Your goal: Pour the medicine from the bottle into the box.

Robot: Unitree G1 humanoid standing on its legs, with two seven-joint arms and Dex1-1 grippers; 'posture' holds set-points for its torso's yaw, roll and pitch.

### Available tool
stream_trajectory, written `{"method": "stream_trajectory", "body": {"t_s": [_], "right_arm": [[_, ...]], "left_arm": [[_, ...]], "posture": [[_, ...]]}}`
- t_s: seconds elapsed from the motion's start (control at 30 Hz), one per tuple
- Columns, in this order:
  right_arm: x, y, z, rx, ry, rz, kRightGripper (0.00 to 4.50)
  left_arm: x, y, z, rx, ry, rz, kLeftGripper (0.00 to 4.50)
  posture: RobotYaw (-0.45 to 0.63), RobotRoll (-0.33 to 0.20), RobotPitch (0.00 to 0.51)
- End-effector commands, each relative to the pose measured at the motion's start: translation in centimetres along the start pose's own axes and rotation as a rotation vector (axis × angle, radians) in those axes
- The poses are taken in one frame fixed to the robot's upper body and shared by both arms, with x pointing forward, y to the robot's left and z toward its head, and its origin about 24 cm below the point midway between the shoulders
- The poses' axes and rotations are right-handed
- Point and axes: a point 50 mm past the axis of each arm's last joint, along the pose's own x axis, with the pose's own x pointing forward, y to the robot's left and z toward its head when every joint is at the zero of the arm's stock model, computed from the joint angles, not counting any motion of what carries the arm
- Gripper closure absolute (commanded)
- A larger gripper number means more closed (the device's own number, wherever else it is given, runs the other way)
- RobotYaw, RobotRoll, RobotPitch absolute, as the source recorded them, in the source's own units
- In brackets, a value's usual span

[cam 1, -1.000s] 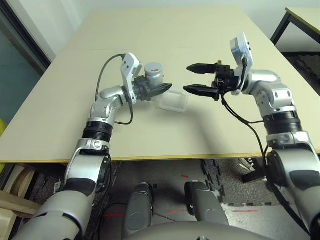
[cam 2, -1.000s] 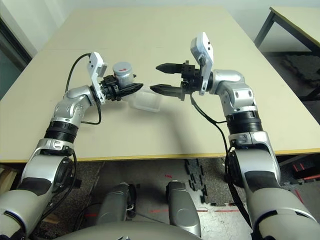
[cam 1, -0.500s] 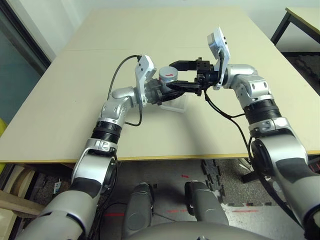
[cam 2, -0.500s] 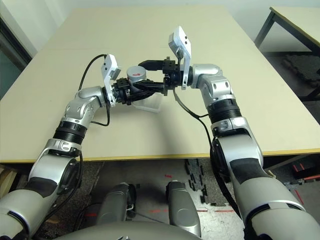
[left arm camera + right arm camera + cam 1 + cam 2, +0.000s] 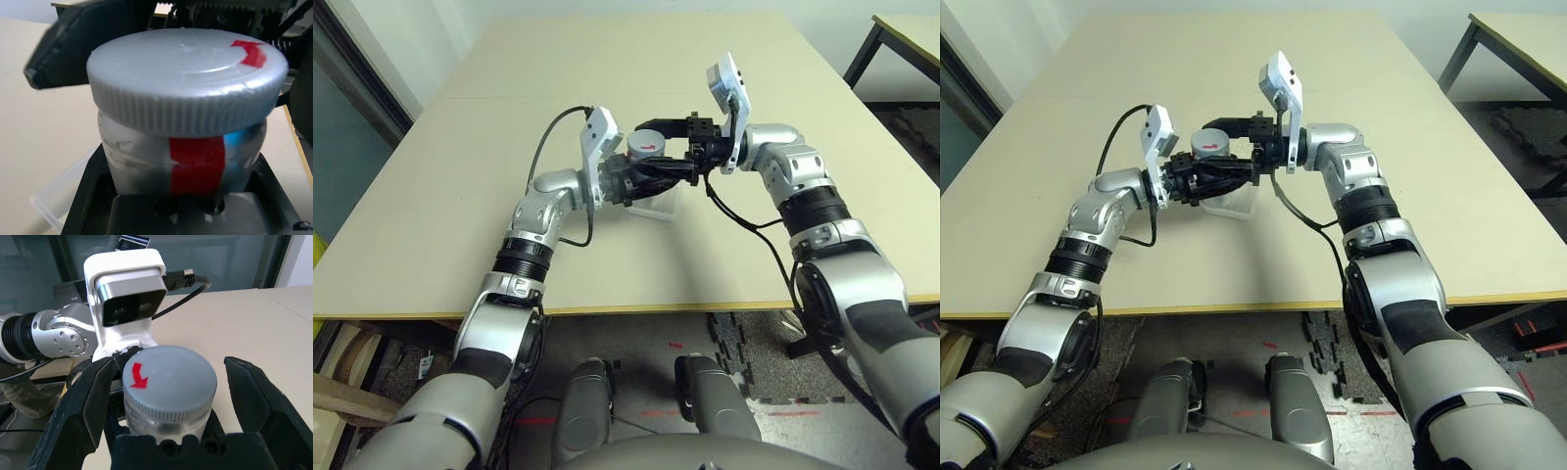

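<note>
left gripper (image 5: 641, 178): clenched hard on the body of the small silver-grey and white cylinder bottle (image 5: 644, 155), black fingers pointing across toward the robot's right side, level with the table.
bottle: it stood upright in that grip, held up off the table, red lengthwise stripe (image 5: 197, 164) facing the left wrist camera, round grey ribbed cap (image 5: 168, 381) on top with a scrap of red tape on it.
right gripper (image 5: 168, 396): spread wide, released, nothing in it. one black finger (image 5: 80, 406) stood off one side of the cap and the other finger off the far side, a clear gap showing on each side, so the cap sat between them untouched.
right arm: reached in from the robot's right, gripper pointing across at the left one, the two meeting head-on over the middle of the table.
box: the shallow clear whitish plastic tray (image 5: 656, 208) lay flat on the table right under the two grippers, partly hidden by them; one corner (image 5: 51, 205) peeked out below the bottle in the left wrist view.
medicine: could not tell, cap was on and nothing of the pills could be seen.
table (image 5: 607, 59): pale beige tabletop, a seam line running across it beyond the arms.
room: a second table's dark leg (image 5: 858, 54) stood off at the far right.
</note>
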Motion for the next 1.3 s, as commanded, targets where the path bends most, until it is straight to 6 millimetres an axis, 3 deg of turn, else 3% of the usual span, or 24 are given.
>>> {"method": "stream_trajectory", "body": {"t_s": [0.03,0.2,0.4,0.67,1.13,1.27,1.3], "right_arm": [[0.0,-0.1,0.4,-0.006,-0.012,0.005,0.37],[0.0,-0.1,0.4,-0.009,-0.010,0.010,1.89],[-0.1,0.1,0.6,-0.035,-0.019,0.061,1.89],[-0.4,1.4,1.0,-0.103,-0.001,0.277,1.89],[1.6,3.9,1.2,-0.173,0.004,0.494,1.89],[2.0,3.8,1.2,-0.161,-0.016,0.497,1.89],[2.0,3.6,1.2,-0.160,-0.018,0.488,1.54]], "left_arm": [[0.2,-0.4,-0.3,0.001,0.010,-0.015,1.78],[0.2,-0.4,-0.3,-0.002,0.008,-0.019,1.78],[0.0,-0.5,-0.2,-0.015,0.004,-0.040,1.78],[-0.6,-0.4,0.4,-0.052,-0.002,-0.076,1.78],[-1.0,-0.8,0.4,-0.086,-0.004,-0.114,1.78],[-1.2,-0.8,0.4,-0.089,-0.003,-0.110,1.78],[-1.3,-0.8,0.4,-0.089,-0.003,-0.109,1.78]], "posture": [[-0.14,0.000,0.080],[-0.14,0.000,0.081],[-0.14,0.000,0.081],[-0.13,0.000,0.082],[-0.10,0.000,0.085],[-0.09,0.000,0.084],[-0.09,0.000,0.084]]}}
